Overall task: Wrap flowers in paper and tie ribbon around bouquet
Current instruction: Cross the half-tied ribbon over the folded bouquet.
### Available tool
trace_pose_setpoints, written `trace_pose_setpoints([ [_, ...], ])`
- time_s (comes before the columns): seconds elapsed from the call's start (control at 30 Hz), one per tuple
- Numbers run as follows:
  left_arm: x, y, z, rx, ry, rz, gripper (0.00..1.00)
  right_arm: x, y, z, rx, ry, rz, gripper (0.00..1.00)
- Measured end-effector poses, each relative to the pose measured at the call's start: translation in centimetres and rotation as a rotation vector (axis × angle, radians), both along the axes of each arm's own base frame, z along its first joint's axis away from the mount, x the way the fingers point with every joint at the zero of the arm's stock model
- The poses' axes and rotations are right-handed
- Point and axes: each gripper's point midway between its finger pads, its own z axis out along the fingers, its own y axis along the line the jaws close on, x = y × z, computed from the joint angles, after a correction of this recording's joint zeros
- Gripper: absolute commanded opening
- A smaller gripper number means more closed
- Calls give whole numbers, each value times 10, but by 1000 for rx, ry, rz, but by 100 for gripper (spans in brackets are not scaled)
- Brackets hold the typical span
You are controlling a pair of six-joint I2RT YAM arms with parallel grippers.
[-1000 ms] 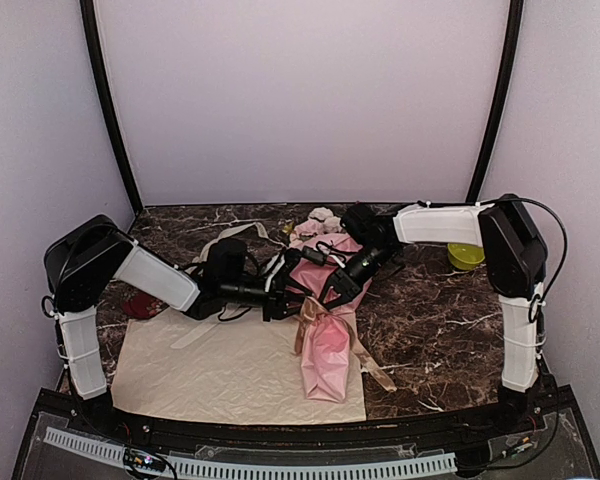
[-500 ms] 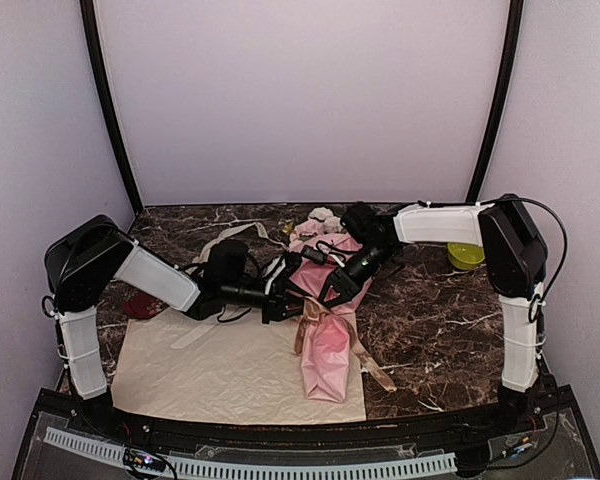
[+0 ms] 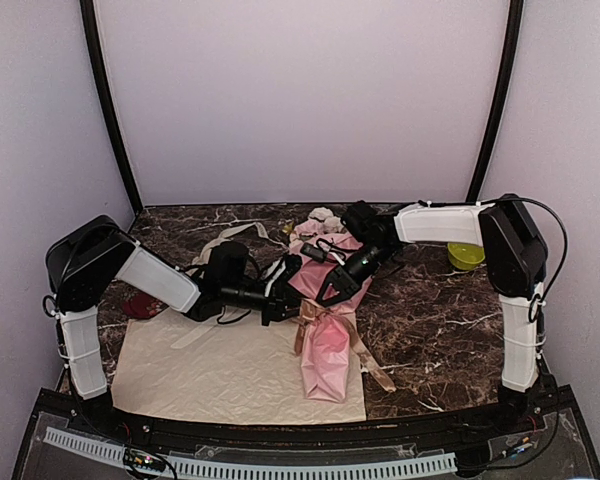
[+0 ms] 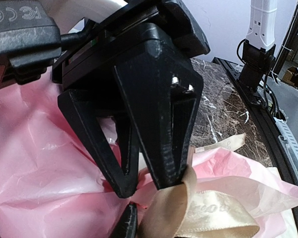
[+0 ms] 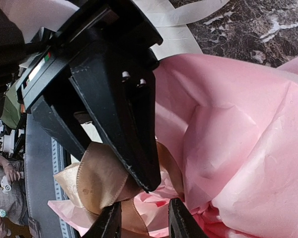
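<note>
**Item:** the bouquet (image 3: 327, 352). It lies flat on the table (image 3: 430, 320) with the flowers (image 3: 318, 228) at its far end. Its narrow tail points toward the arms' bases and rests on a cream sheet (image 3: 200, 370). The paper (image 5: 238, 124), pink and crinkled, is already closed round the stems.

**Fitting:** the ribbon (image 4: 213, 218), tan satin, circles the bouquet's waist and stands up in a loop. Its loose tails trail off to the bouquet's right.

**Change noted:** over the past second the left gripper (image 5: 119, 171), on the left side of the bouquet's waist, has drawn its jaws inward with the ribbon loop between them. Whether the loop is actually pinched cannot be told. The bouquet has not shifted.

**Also present:** the right gripper (image 4: 144, 188) reaches the same waist from the bouquet's right and is moving slightly. Its jaws stand partly apart over paper and ribbon; whether it grips anything cannot be told.

**Reading:** the wrapping is done. The tie is the step in hand, likely a bow being drawn snug, so the task is far along.

**Surface:**
- The table is dark and marble-patterned.
- The cream sheet spreads left of the bouquet.
- A pale ribbon tangle (image 3: 225, 242) lies left of the flower end.
- A dark red object (image 3: 140, 305) sits well to the left.
- A yellow-green object (image 3: 465, 256) sits well to the right.

**Room:** pale lilac walls, with a black pole (image 3: 110, 120) rising behind the bouquet on either side.
</note>
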Motion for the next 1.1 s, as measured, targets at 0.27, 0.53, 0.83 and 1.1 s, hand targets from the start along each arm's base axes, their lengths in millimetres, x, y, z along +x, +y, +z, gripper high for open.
trace_pose_setpoints([
  [0.27, 0, 0, -2, 3, 4, 0, 12, -4, 3, 6, 39, 15, 18, 32],
  [0.53, 0, 0, -2, 3, 8, 0, 12, -4, 4, 1, 9, -5, 16, 30],
  [0.83, 2, 1, -5, 7, 18, 10, 12, -4, 4, -5, -31, -23, 9, 8],
  [1.1, 4, 3, -6, 8, 32, 18, 12, -2, 4, -9, -63, -35, -12, 0],
])
